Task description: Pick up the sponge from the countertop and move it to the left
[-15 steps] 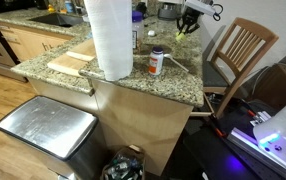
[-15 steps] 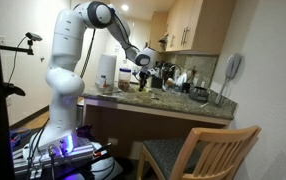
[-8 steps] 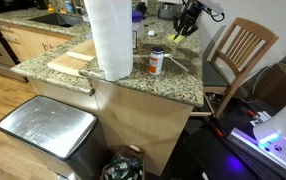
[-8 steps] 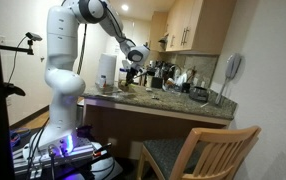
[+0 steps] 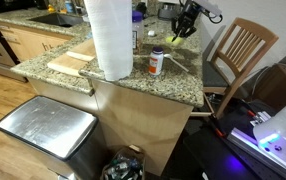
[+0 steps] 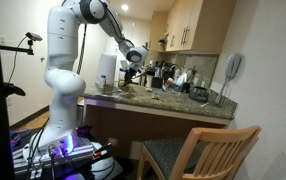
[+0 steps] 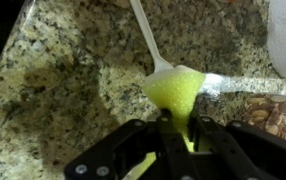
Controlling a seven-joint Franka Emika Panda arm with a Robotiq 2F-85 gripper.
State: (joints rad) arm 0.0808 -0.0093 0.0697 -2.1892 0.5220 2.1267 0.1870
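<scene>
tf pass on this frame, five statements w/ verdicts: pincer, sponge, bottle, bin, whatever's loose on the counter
1. The pincer is shut on the sponge. True.
2. The sponge lies flat on the countertop. False: it is clamped between the pincer's fingers and is not lying flat on the granite.
3. The purple-capped bottle stands upright on the countertop. True.
4. The steel bin has its lid open. False: the lid is down.
5. A white plastic utensil lies on the granite near the sponge in the wrist view. True.
</scene>
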